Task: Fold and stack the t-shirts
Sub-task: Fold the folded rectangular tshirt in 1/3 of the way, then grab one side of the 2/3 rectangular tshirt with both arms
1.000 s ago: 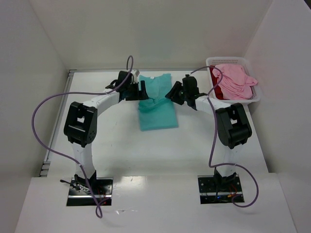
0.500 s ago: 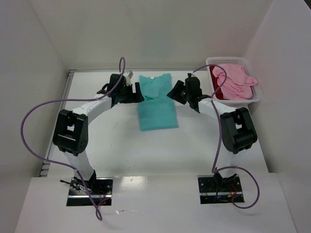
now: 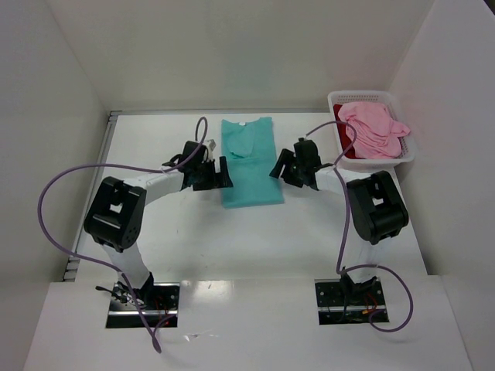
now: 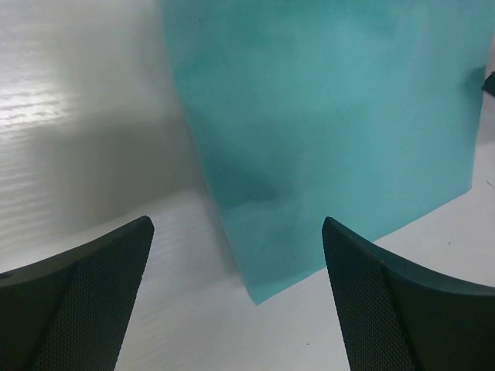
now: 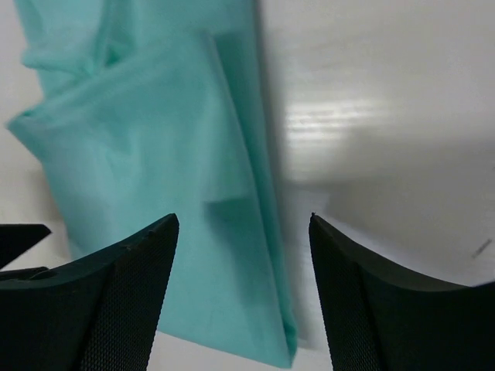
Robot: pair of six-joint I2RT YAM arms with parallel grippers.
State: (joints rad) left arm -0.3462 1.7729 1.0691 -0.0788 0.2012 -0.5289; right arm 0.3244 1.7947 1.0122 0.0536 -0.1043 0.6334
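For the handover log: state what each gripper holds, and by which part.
Nothing is held. The left gripper and the right gripper both stand open, one at each side edge of the teal t-shirt, which lies on the table.

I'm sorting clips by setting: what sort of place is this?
Probably a robotics lab cell: white table boxed by blank panels, left arm and right arm bolted down, white basket.

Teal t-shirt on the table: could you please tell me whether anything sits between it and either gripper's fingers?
Nothing visible does. The left gripper and right gripper flank the teal t-shirt, fingers open, with only bare table before the cloth. The white basket with the pink t-shirt stands well off to the right.
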